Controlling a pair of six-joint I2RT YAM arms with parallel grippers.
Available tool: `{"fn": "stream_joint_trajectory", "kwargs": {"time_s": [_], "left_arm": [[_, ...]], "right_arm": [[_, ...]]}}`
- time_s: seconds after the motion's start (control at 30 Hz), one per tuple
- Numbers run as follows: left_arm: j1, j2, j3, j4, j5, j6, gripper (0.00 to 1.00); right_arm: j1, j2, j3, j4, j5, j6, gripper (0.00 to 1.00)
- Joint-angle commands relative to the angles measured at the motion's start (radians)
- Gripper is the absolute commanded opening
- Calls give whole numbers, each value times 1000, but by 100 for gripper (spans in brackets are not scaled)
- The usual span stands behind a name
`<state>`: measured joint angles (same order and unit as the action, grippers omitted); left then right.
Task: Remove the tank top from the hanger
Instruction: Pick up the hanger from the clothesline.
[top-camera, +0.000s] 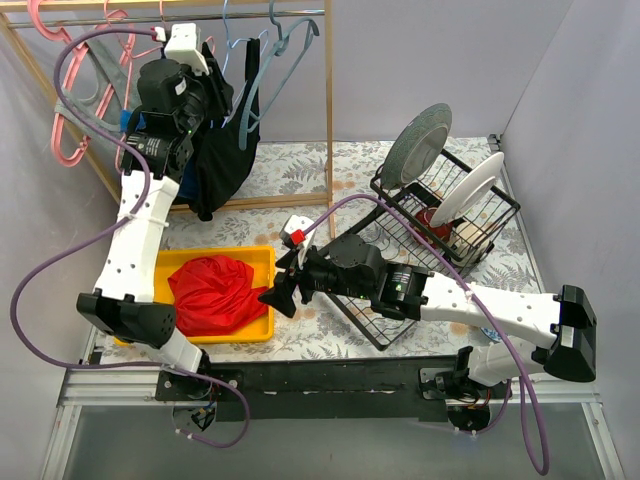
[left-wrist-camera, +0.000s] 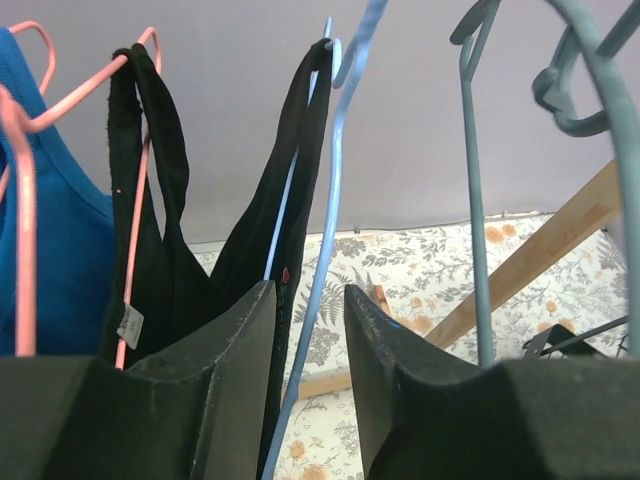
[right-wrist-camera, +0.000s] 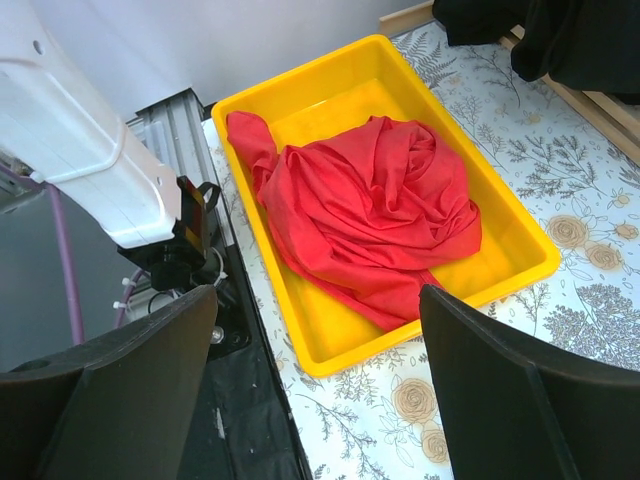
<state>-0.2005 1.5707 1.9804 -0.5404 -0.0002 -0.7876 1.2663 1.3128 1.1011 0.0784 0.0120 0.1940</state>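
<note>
- The right gripper (right-wrist-camera: 315, 295) is hovering over the yellow tray (top-camera: 255, 262), jaws wide apart and empty; a red garment (right-wrist-camera: 370, 210) is lying in the tray.
- The left gripper (left-wrist-camera: 308, 290) is reaching up at the rack (top-camera: 328, 100), jaws narrowly apart and clamping nothing visibly, with a light-blue hanger wire (left-wrist-camera: 335, 200) showing in the gap.
- The black tank top (left-wrist-camera: 170, 270) is hanging just beyond, straps looped over hanger wire, so removal is seemingly only beginning.

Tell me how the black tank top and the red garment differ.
The black tank top hangs by its straps; the red garment lies crumpled in the yellow tray. The black tank top is drawn out long; the red garment is bunched in a heap. Both are soft cloth.
</note>
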Motion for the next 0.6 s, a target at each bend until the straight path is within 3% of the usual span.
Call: {"fn": "stream_joint_trajectory", "kwargs": {"time_s": [0.0,0.3,0.57], "left_arm": [[0,34,44,-10,22,25,34],[0,48,112,-4,12,13,3],[0,112,299,-98,17,10,0]], "right_arm": [[5,-21,13,49,16,-18,90],[4,-41,23,47,16,-30,90],[4,-41,32,54,16,-38,90]]}}
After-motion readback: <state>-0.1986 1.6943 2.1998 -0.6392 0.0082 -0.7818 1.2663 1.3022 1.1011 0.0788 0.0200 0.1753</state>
